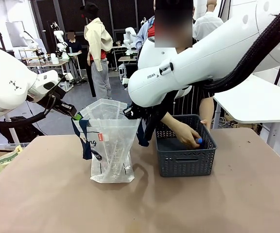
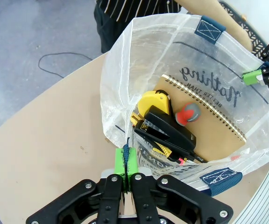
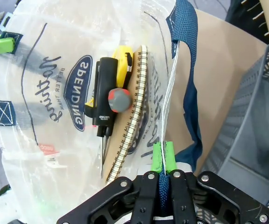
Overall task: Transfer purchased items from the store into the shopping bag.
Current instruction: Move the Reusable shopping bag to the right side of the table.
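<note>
Shopping bag [image 1: 113, 150] — left gripper [image 2: 126, 161], right gripper [image 3: 164, 156] pinch rim [image 2: 120, 60], perhaps straps [image 3: 186, 56].

The left arm [image 1: 13, 85] extended in from the left side. The left gripper [image 2: 125, 161] was closed, green pads pinched flat on the rim of the shopping bag [image 2: 125, 70]. The right arm [image 1: 213, 53] reached across the middle. The right gripper [image 3: 164, 156] was closed on the opposite rim. The person's hand [image 1: 188, 136] was lowered, fingers curled.
</note>
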`<state>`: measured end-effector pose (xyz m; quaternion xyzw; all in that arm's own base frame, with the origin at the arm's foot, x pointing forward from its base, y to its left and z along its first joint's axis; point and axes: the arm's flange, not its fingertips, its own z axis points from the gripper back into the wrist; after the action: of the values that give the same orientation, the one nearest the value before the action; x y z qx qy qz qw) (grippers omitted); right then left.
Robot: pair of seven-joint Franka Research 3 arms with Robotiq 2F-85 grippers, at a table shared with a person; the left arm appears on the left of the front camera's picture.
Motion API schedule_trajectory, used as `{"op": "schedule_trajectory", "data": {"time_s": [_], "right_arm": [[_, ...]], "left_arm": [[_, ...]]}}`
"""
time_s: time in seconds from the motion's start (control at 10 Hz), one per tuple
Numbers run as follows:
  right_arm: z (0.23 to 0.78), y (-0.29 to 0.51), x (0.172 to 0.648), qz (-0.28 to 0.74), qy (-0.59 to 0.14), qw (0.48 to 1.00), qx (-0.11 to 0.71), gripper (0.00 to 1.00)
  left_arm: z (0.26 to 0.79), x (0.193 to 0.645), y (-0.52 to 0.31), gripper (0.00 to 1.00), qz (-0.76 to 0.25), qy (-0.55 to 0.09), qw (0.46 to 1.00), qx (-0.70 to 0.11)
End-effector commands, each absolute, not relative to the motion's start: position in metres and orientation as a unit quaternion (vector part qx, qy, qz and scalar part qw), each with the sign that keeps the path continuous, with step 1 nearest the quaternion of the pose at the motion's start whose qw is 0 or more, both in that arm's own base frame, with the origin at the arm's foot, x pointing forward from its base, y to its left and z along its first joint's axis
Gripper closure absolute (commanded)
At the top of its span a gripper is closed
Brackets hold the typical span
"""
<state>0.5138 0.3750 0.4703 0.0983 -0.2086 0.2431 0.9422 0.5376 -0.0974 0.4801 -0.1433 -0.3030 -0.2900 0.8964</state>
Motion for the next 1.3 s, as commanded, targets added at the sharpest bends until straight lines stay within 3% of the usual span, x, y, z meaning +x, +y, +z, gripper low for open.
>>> {"op": "schedule_trajectory", "data": {"time_s": [0.0,1.2], "right_arm": [[0.4717,0.3730,0.5128,0.240,-0.207,0.943,0.101,1.00],[0.4717,0.3730,0.5128,0.240,-0.207,0.943,0.101,1.00]], "left_arm": [[0.4813,0.5389,-0.0948,1.00,-0.295,-0.305,0.895,-0.139],[0.4813,0.5389,-0.0948,1.00,-0.295,-0.305,0.895,-0.139]]}}
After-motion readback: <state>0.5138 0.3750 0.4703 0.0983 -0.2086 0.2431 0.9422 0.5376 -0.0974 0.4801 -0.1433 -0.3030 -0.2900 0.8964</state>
